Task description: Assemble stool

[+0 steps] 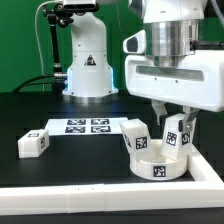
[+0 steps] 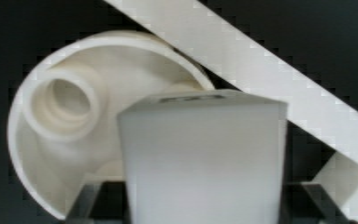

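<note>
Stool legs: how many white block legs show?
3 legs: one lying at the exterior view's left, one in the white disc seat, one in the hand. Others may be hidden.

One thick round white plastic disc seat (image 1: 165,172). Three short chunky white plastic block legs: the first leg (image 1: 33,143) well apart from the seat toward the exterior view's left, the second leg (image 1: 136,136) standing in the seat on that side, the third leg (image 1: 178,138) over the seat. One thin flat white marker board (image 1: 85,126), four tags on it, beyond the seat. One long white L-shaped border wall (image 1: 90,192) beside the seat.
</note>
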